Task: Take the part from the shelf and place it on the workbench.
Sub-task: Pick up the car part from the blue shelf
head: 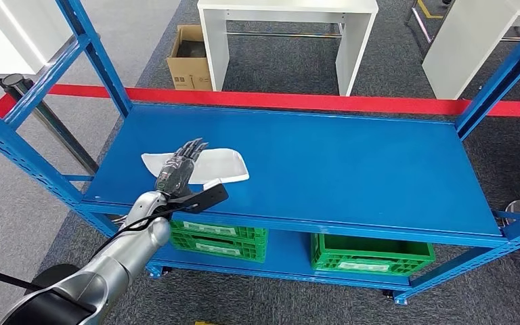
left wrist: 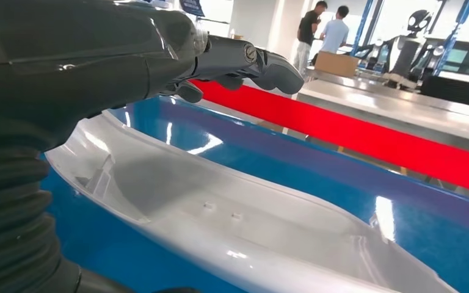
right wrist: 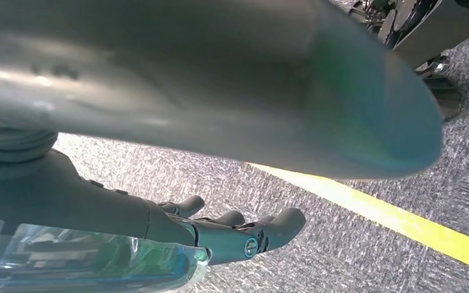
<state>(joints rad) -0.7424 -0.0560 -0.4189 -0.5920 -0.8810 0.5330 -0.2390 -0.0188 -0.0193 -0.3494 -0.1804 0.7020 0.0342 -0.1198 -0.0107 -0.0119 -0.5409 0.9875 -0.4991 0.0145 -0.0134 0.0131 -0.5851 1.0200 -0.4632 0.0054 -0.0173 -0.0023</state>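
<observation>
The part (head: 225, 165) is a flat white plastic tray-like piece lying on the left half of the blue shelf board (head: 352, 169). My left hand (head: 179, 169) reaches over its near left end, fingers stretched out above it with nothing between them. In the left wrist view the part (left wrist: 232, 213) lies just under the hand (left wrist: 128, 61), and the dark fingers (left wrist: 262, 61) hover apart from its surface. My right hand (right wrist: 220, 235) hangs over grey carpet, fingers loosely extended and holding nothing.
Blue uprights (head: 98, 57) frame the shelf at both ends. Three green crates (head: 220, 238) (head: 369, 256) sit on the lower level. Beyond a red barrier tape (head: 298, 100) stand a white table (head: 288, 34) and a cardboard box (head: 188, 61). Two people (left wrist: 327, 30) stand far off.
</observation>
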